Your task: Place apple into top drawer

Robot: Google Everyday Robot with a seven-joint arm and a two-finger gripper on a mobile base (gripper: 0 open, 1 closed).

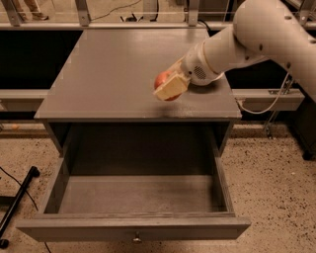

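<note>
My gripper (pixel 167 87) is shut on the red apple (pixel 161 79), holding it above the front right part of the grey cabinet top (pixel 113 69). The cream fingers (pixel 172 88) cover most of the apple. The top drawer (pixel 133 197) is pulled fully open below and in front of the cabinet. Its inside is bare, and a small metal knob (pixel 136 239) sits at the centre of its front panel. The white arm (pixel 256 34) reaches in from the upper right. The cream-white bowl is hidden behind the arm.
A black pole with a cable (pixel 17 202) lies on the speckled floor at the left. A rail and cables (pixel 269 96) run behind the cabinet at the right. A railing (pixel 98 15) stands behind the cabinet.
</note>
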